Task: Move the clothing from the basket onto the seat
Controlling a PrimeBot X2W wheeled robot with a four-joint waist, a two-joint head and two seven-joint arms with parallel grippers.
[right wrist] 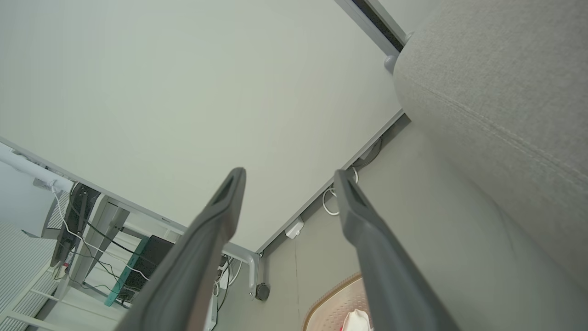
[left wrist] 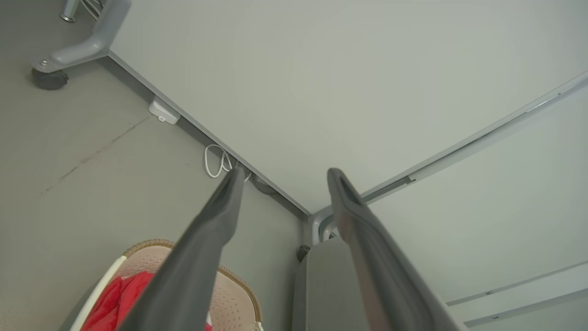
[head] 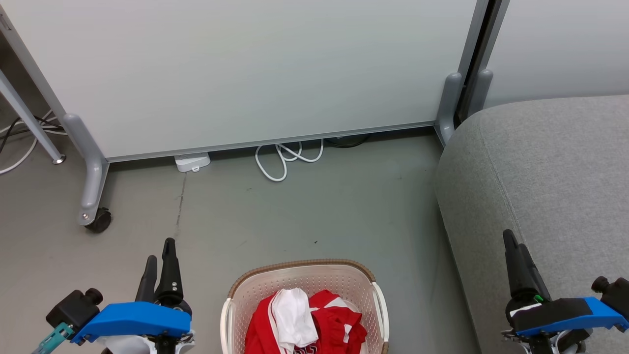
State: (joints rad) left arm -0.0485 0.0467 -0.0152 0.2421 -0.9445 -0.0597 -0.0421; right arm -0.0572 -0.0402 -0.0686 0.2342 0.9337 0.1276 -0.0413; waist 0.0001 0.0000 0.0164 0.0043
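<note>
The cream basket point(head: 300, 266) stands on the floor at the bottom centre of the head view, with the red and white clothing point(head: 339, 319) heaped inside it. To its right lies the big grey seat point(head: 540, 172). My left gripper point(head: 159, 253) hangs open to the left of the basket, empty. Over the seat's left edge my right gripper point(head: 511, 242) is open and empty too. The left wrist view has the left gripper point(left wrist: 285, 174) above the basket point(left wrist: 229, 299), the clothing point(left wrist: 115, 294) and the seat point(left wrist: 321, 285). The right wrist view has the right gripper point(right wrist: 289, 174), the basket point(right wrist: 335, 303) and the seat point(right wrist: 496, 69).
A pale partition panel point(head: 245, 69) on grey castor feet point(head: 93, 191) closes off the back. A looped white cable point(head: 285, 160) and a small white box point(head: 191, 161) lie at its base. A metal desk leg point(head: 29, 123) stands at far left. Grey floor point(head: 319, 211) stretches between basket and panel.
</note>
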